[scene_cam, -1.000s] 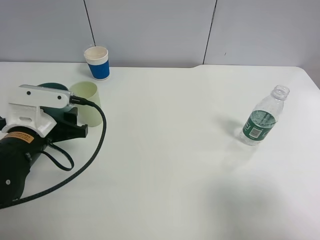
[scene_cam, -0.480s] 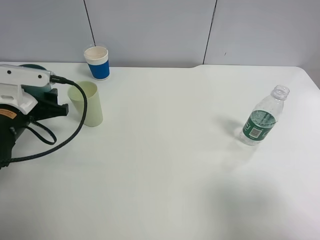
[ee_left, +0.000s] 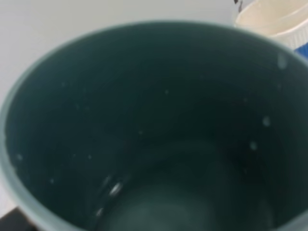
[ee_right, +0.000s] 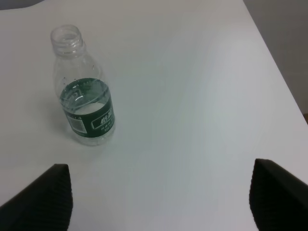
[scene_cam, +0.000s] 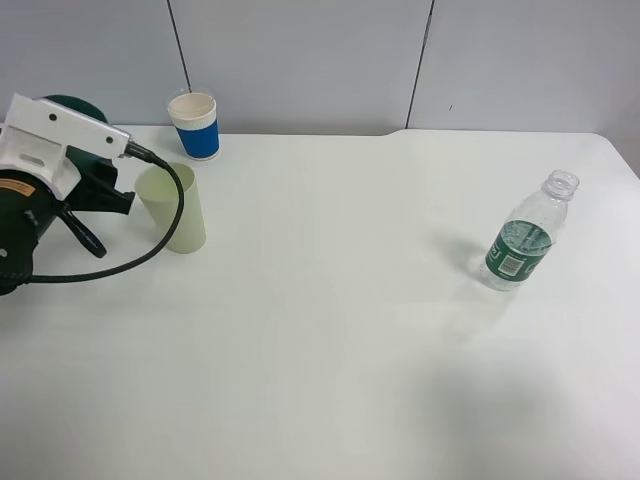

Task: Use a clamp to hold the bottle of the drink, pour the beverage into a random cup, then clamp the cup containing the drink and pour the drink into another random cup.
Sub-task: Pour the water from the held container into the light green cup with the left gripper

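The left gripper [scene_cam: 96, 188] is shut tight around the teal cup [scene_cam: 71, 104]. It holds the cup up at the far left of the table [scene_cam: 330, 330]. The left wrist view looks right down into the cup [ee_left: 144, 134]. It is dark green inside, with small drops on its wall. Something shines a little at the bottom, but I cannot tell how much water is in there.

The tumbler [scene_cam: 173, 208] stands upright on the table just to the right of the left gripper. I cannot tell if they touch. The paper cup [scene_cam: 194, 125] stands behind the tumbler, near the wall.

The bottle [scene_cam: 521, 242] stands upright far away on the right side of the table. It has no cap, and a little water [ee_right: 91, 108] shows at its label.

The right gripper [ee_right: 161, 197] is open. Its two black fingers [ee_right: 43, 195] are wide apart with nothing between them. The bottle [ee_right: 84, 91] stands in front of it, not touched.
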You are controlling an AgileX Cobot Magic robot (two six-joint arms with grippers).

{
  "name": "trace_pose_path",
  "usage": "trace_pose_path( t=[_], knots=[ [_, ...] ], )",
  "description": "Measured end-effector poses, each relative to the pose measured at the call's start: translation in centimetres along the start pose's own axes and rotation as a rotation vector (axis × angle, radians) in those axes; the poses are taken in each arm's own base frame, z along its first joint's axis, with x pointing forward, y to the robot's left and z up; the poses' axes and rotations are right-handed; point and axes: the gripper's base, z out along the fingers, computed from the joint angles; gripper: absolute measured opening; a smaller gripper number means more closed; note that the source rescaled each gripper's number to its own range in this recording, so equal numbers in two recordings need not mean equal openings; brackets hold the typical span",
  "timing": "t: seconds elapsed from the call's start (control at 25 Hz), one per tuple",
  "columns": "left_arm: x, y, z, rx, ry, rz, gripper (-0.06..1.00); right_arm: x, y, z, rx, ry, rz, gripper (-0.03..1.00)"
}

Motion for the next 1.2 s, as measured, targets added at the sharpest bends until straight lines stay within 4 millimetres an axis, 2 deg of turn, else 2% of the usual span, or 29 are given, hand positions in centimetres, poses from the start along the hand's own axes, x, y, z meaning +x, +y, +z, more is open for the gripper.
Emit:
trace_pose_path(
  t=[0.32, 0.72, 0.92, 1.2],
  knots=[
    [-0.1, 0.0, 0.1, -0.003, -0.003, 0.211, 0.03, 0.0, 0.0, 0.0, 0.0, 0.0, 0.0, 0.44],
    [-0.8, 0.0, 0.6, -0.028, -0.007, 0.25, 0.03, 0.0, 0.0, 0.0, 0.0, 0.0, 0.0, 0.44],
    [-1.6, -0.5, 0.6, -0.029, -0.024, 0.351, 0.03, 0.0, 0.0, 0.0, 0.0, 0.0, 0.0, 0.44],
    [-1.5, -0.4, 0.6, -0.046, 0.004, 0.468, 0.03, 0.0, 0.0, 0.0, 0.0, 0.0, 0.0, 0.44]
  ],
)
